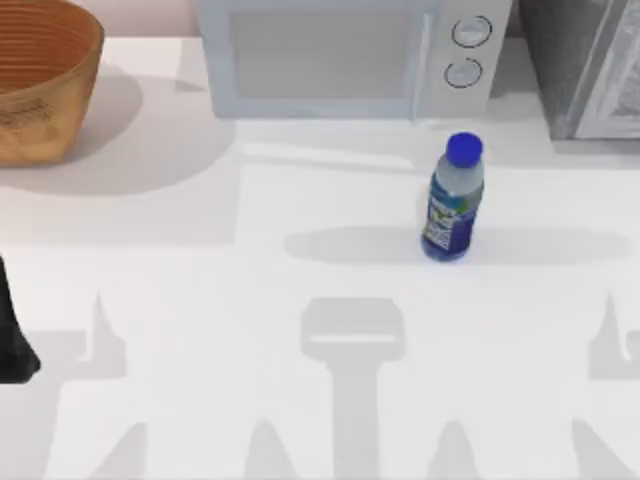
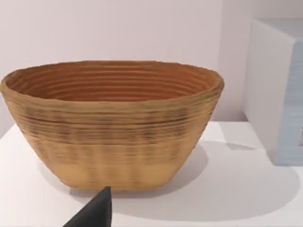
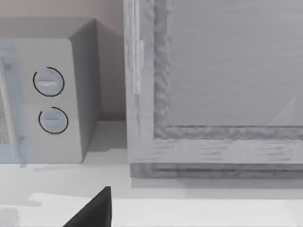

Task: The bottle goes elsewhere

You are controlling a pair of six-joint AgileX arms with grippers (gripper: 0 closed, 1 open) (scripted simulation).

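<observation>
The left arm (image 1: 12, 330) sits at the table's left edge, jaw state unreadable; the bottle (image 1: 454, 200) stands right of centre before the microwave (image 1: 340, 55); the left wrist view faces a wicker basket (image 2: 111, 123); the right wrist view faces what may be a cabinet (image 3: 213, 85).

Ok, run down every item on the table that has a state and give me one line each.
bottle: standing upright on the table, blue cap screwed on, untouched by any gripper.
basket: upright at the table's far left, nothing visible inside it.
microwave: door shut, at the back of the table.
left gripper: near the table's left edge, facing the basket, holding nothing.
right gripper: facing the grey cabinet, holding nothing.
</observation>
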